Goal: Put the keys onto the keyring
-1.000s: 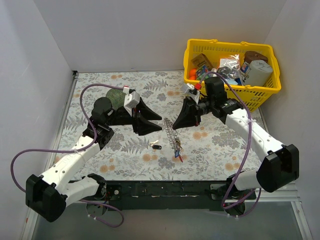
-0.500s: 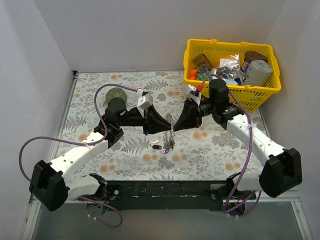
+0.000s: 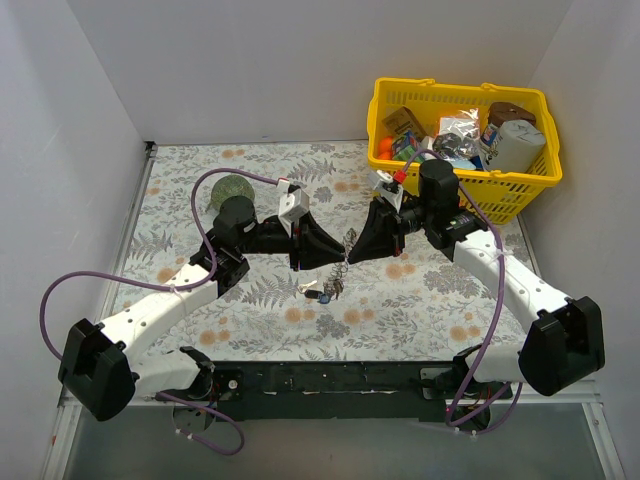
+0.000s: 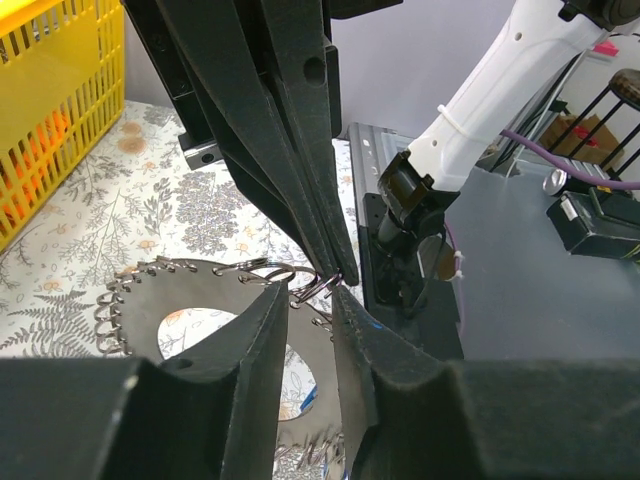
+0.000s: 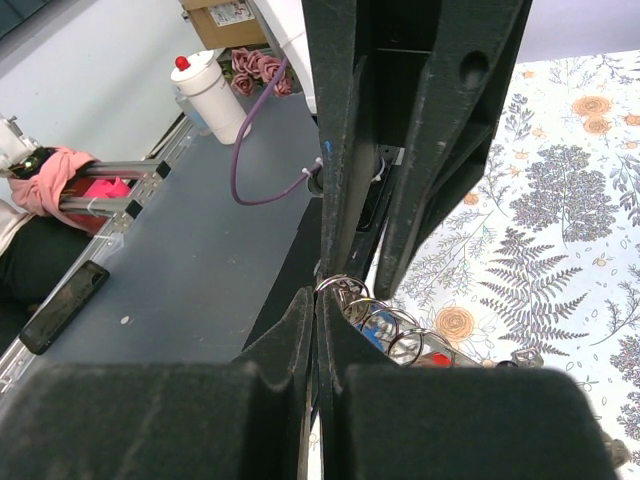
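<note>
Arms both reach inward from my base and meet tip to tip, well to the left of the yellow basket (image 3: 460, 86) and nearer to me than it. My left gripper (image 3: 335, 256) points toward the basket, its fingers (image 4: 250, 350) drawn in to a narrow slot that is still open around the rim of the keyring (image 3: 344, 258). My right gripper (image 3: 356, 250) points away from the basket, its fingers (image 5: 290, 340) pressed almost together on a small wire loop (image 5: 340, 285) at that same rim. The keyring hangs between the two tips. Keys (image 3: 328, 291) with red and blue heads dangle below it, on its side away from the basket; whether they touch the table I cannot tell.
</note>
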Robot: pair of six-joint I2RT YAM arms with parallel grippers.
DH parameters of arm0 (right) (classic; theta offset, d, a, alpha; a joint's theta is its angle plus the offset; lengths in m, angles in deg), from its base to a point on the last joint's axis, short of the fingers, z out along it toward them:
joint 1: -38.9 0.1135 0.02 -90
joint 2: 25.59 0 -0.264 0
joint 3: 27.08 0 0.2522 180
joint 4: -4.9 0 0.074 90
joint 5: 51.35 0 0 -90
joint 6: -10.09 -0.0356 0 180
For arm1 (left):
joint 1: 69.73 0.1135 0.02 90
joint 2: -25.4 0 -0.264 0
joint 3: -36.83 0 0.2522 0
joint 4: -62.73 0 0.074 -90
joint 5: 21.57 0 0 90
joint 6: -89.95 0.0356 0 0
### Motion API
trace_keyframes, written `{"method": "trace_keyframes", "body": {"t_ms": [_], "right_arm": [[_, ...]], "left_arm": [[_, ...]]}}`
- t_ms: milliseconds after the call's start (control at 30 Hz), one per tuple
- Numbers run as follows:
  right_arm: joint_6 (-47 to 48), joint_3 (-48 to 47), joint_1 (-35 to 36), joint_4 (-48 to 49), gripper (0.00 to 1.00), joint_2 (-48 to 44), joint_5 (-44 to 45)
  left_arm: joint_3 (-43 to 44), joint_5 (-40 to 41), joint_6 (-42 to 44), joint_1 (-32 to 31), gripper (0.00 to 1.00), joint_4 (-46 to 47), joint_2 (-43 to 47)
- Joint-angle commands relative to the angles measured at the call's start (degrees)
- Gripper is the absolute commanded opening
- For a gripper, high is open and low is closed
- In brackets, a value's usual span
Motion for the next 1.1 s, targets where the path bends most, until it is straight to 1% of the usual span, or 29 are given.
{"method": "trace_keyframes", "body": {"t_ms": [0, 233, 300, 333, 367, 467, 567, 600, 633, 767, 833, 900, 933, 1000, 1033, 1067], "right_arm": [[-1.3, -0.5, 0.8, 4.6, 0.01, -2.4, -2.9], [-1.9, 0.1, 0.9, 5.5, 0.01, -2.6, -2.8], [-2.3, 0.2, 0.9, 5.7, 0.01, -2.7, -2.9], [-2.4, 0.2, 0.9, 6.2, 0.01, -2.8, -2.8], [-2.7, 0.2, 0.9, 6.3, 0.01, -2.9, -2.7], [-3.6, 0.5, 0.9, 7.4, 0.01, -3.2, -1.9], [-7.4, 1.5, 0.9, 11.1, 0.01, -3.3, 0.8], [-10.2, 1.7, 0.9, 12.5, 0.01, -3.4, 1.4], [-11.4, 2.4, 0.9, 15.1, 0.01, -3.7, 3.4], [-12.8, 2.9, 0.9, 15.5, 0.01, -4.1, 8.4], [-12.3, 2.9, 1.0, 14.4, 0.02, -4.4, 11.4], [-11.3, 2.4, 1.0, 12.9, 0.04, -4.4, 13.2], [-9.8, 1.7, 1.5, 8.9, 0.04, -4.4, 15.2], [-4.3, -0.8, 2.3, 4.3, 0.05, -4.0, 16.8], [-2.2, -2.0, 3.3, -1.7, 0.05, -3.6, 19.6], [1.6, -3.0, 3.9, -4.2, 0.05, -3.2, 20.7]], "left_arm": [[1.9, 4.6, 2.0, -1.0, 0.25, -1.1, 0.0], [2.2, 5.0, 2.6, -1.2, 0.25, -0.9, 0.0], [2.1, 5.0, 2.8, -1.6, 0.22, -1.0, -0.2], [2.2, 5.0, 2.8, -1.6, 0.19, -1.1, -0.2], [2.2, 5.0, 3.0, -1.7, 0.13, -1.3, -0.1], [2.4, 4.9, 3.4, -1.9, 0.0, -1.9, -0.1], [2.8, 5.0, 3.4, -2.1, 0.0, -2.9, 0.2], [3.0, 5.2, 3.4, -2.1, 0.0, -3.3, 0.4], [3.0, 5.7, 3.4, -2.1, 0.0, -3.5, 0.7], [4.1, 6.8, 3.6, -2.2, 0.0, -5.6, 1.5], [5.1, 7.3, 3.7, -2.2, 0.0, -8.1, 1.0], [6.7, 7.6, 4.0, -2.2, 0.0, -10.8, 0.0], [7.1, 7.8, 4.0, -2.2, 0.0, -11.5, -0.3], [8.2, 8.0, 3.8, -2.2, 0.0, -12.7, -0.8], [8.5, 8.0, 3.7, -2.2, 0.0, -12.9, -1.1], [8.7, 8.2, 3.6, -2.3, 0.0, -13.1, -1.2]]}}
